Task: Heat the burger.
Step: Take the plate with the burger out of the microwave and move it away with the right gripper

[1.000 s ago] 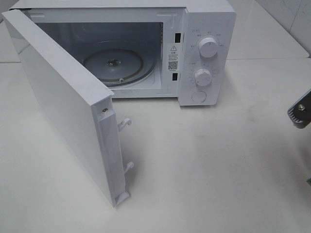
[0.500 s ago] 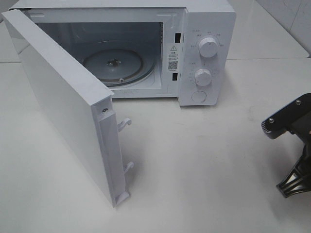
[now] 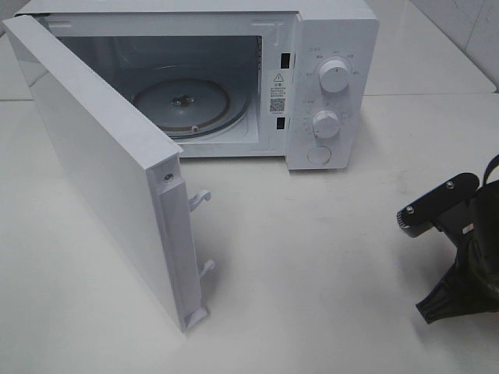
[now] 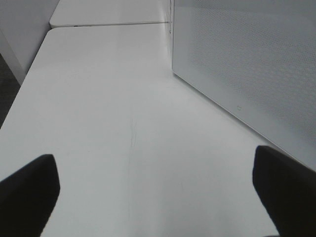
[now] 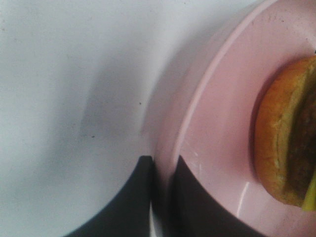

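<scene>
Table (image 3: 327, 257) surface is plain white and matte, with a seam between two slabs running behind the microwave (image 3: 312, 47); pale tiled wall shows at the far corner. White microwave stands well away from the right gripper (image 5: 162, 170), across open table, with its door (image 3: 117, 179) swung wide toward the left gripper's side, the glass turntable (image 3: 181, 103) bare inside, two dials (image 3: 334, 78) and a round button on the panel facing the right gripper. The open door's outer face rises just beside the left gripper (image 4: 158, 195) and walls off that side.

Left gripper hangs low over bare table with its two dark fingers (image 4: 29, 190) spread as wide as they go, nothing between them. Right gripper is pinched nearly closed on the rim of a round pink plate (image 5: 212, 148), one finger under and one over the edge. The burger (image 5: 286, 138) sits on that plate, just beyond the fingertips, its golden-brown bun and a sliver of green visible.
</scene>
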Robot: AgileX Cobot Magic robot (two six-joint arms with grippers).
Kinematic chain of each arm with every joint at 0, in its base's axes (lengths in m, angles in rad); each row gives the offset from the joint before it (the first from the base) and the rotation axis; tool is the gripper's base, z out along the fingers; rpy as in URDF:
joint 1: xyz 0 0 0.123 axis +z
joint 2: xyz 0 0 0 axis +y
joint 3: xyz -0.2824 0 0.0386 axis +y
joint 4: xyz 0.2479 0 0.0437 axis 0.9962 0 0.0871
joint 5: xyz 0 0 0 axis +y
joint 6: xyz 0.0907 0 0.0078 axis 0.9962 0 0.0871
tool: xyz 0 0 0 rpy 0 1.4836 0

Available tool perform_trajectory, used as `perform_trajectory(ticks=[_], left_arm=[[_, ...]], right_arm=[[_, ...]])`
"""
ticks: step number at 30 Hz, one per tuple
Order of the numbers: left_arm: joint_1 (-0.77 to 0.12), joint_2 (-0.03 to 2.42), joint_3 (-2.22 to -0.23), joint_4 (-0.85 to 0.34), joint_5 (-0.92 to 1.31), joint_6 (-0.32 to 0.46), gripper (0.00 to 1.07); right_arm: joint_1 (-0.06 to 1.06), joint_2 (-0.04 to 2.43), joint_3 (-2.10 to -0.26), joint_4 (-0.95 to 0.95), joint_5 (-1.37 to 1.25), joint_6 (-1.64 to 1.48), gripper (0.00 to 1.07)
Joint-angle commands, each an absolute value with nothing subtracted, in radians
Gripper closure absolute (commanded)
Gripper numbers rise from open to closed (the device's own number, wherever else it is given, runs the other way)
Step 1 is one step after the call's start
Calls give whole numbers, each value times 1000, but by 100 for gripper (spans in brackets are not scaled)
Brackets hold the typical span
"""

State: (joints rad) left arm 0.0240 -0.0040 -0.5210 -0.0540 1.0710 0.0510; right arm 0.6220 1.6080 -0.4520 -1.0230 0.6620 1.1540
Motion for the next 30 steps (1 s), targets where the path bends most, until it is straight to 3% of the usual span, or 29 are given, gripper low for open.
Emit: perform_trajectory(ticks=[1,10,14,15,18,20,22,30], left_arm=[[25,-22,-517,-54,1068,50,7],[25,-22,-517,-54,1068,50,7],[25,-22,-517,-54,1068,50,7],[25,-22,-517,-54,1068,50,7],[25,-22,-517,-54,1068,50,7],[25,-22,-517,-54,1068,50,7],[25,-22,-517,-54,1068,50,7],[25,-22,-517,-54,1068,50,7]], right_arm=[[617,1648,-452,-1105,697,1213,104],[617,1729,-452,-1145,672,1277,102],[617,1735,-452,-1146,649,1306,93],[617,1734,-452,-1145,651,1298,86],[617,1728,-455,-1132,652,1287,83],[618,1699,-463,-1092,652,1246,65],[620,1665,-463,-1073,652,1215,58],[620,1486,-464,-922,643,1018,51]])
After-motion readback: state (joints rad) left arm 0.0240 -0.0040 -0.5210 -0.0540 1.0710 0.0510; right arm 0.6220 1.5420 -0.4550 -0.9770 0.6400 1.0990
